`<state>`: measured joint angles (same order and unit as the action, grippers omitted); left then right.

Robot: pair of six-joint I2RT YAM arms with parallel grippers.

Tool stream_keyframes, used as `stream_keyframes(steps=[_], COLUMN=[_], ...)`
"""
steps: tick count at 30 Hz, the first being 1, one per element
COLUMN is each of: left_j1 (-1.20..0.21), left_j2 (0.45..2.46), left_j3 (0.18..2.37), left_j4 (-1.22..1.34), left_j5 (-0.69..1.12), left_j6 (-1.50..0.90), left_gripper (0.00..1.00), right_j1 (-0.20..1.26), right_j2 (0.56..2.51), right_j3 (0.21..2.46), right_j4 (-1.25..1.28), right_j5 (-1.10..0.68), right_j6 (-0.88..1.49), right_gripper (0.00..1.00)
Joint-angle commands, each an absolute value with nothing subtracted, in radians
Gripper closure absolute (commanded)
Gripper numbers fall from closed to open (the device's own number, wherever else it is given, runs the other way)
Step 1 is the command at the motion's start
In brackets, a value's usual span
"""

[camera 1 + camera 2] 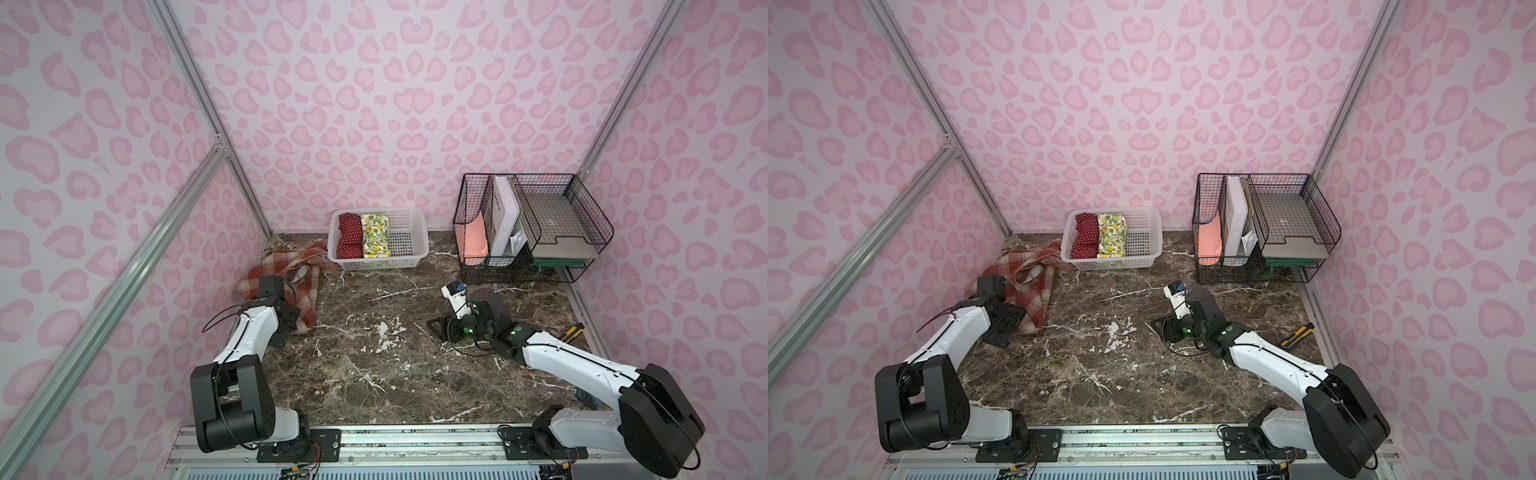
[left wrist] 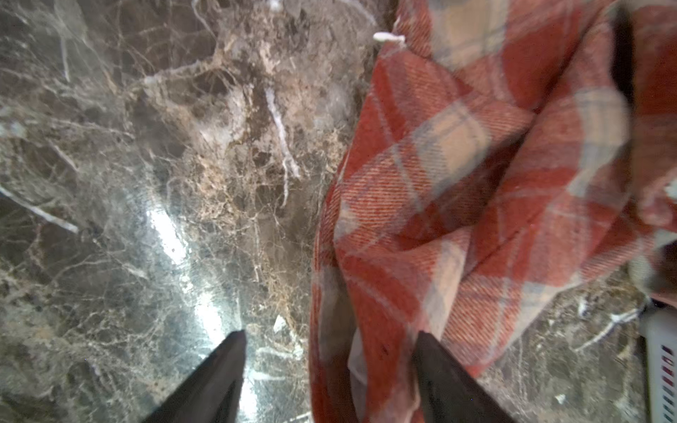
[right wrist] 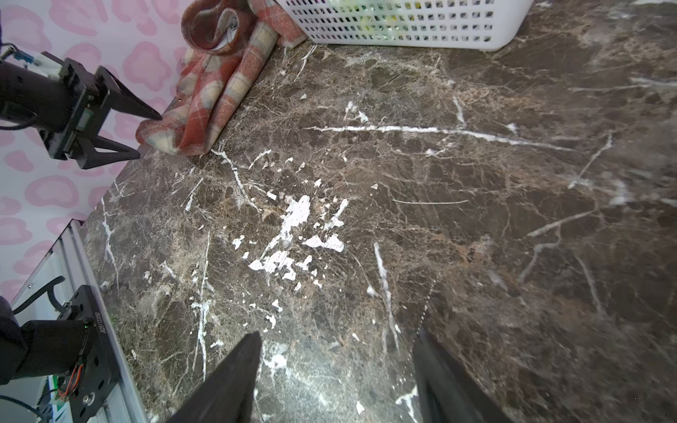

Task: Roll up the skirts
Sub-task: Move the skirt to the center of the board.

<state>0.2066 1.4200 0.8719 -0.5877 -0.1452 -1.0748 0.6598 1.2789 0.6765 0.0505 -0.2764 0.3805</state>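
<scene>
Left gripper (image 2: 331, 332): fingers apart, straddling the near hem of the plaid skirt (image 2: 458, 183). Cloth sits between them, but it does not look pinched.

Plaid skirt: crumpled and loosely folded lengthwise on the table (image 1: 374, 374), at the far left. Its far end lies against the white basket (image 1: 386, 262).

Red dotted skirt (image 1: 350, 237) and lemon skirt (image 1: 375, 235): both rolled, side by side in the left part of the basket.

Right gripper (image 3: 339, 331): fingers apart with nothing between them, over bare table well apart from the cloth.

Judgement: the plaid looks thick, soft and woolly, and light. It should grip well, but it will likely roll bulky and may spring open. The best hold is probably the doubled hem at the near corner, taking both layers together.
</scene>
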Motion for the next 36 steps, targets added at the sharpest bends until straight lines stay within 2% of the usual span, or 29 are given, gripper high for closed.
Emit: stream_keyframes(steps=[1,4,6,7,10,13,15,18,20,23,26,30,36], left_j1=[0.182,0.151,0.141,0.141,0.135,0.092,-0.004,-0.119,-0.208,-0.429,-0.651,-0.909,-1.103], left_j2=[1.419,1.402,1.374,1.362,1.280,1.103,0.939,0.760,0.676,0.614,0.666,0.923,1.279], left_j3=[0.860,0.854,0.832,0.821,0.794,0.742,0.710,0.673,0.628,0.597,0.623,0.755,0.919], left_j4=[-0.565,-0.572,-0.553,-0.537,-0.579,-0.667,-0.750,-0.866,-0.888,-0.923,-0.871,-0.768,-0.517], left_j5=[-0.195,-0.257,-0.268,-0.254,-0.226,-0.209,-0.251,-0.168,-0.101,-0.163,-0.248,-0.303,-0.200], left_j6=[-1.107,-1.088,-1.074,-1.059,-1.044,-1.087,-1.132,-1.206,-1.288,-1.421,-1.505,-1.525,-1.475], left_gripper=[0.51,0.76,0.97,1.00,1.00,1.00,1.00,1.00,1.00,1.00,1.00,1.00,1.00], right_j1=[0.651,0.650,0.648,0.649,0.648,0.651,0.650,0.651,0.650,0.651,0.650,0.650,0.642], right_j2=[1.274,1.270,1.266,1.263,1.247,1.227,1.210,1.190,1.182,1.174,1.163,1.148,1.125], right_j3=[0.672,0.668,0.666,0.663,0.655,0.641,0.631,0.622,0.620,0.624,0.630,0.638,0.641], right_j4=[0.069,0.069,0.069,0.067,0.064,0.064,0.061,0.052,0.044,0.031,0.019,0.001,-0.032], right_j5=[-0.293,-0.293,-0.295,-0.293,-0.296,-0.291,-0.290,-0.285,-0.279,-0.269,-0.263,-0.251,-0.210], right_j6=[0.377,0.378,0.379,0.379,0.386,0.399,0.406,0.413,0.417,0.421,0.427,0.436,0.440], right_gripper=[0.31,0.32,0.32,0.32,0.32,0.32,0.32,0.32,0.32,0.32,0.32,0.32,0.32])
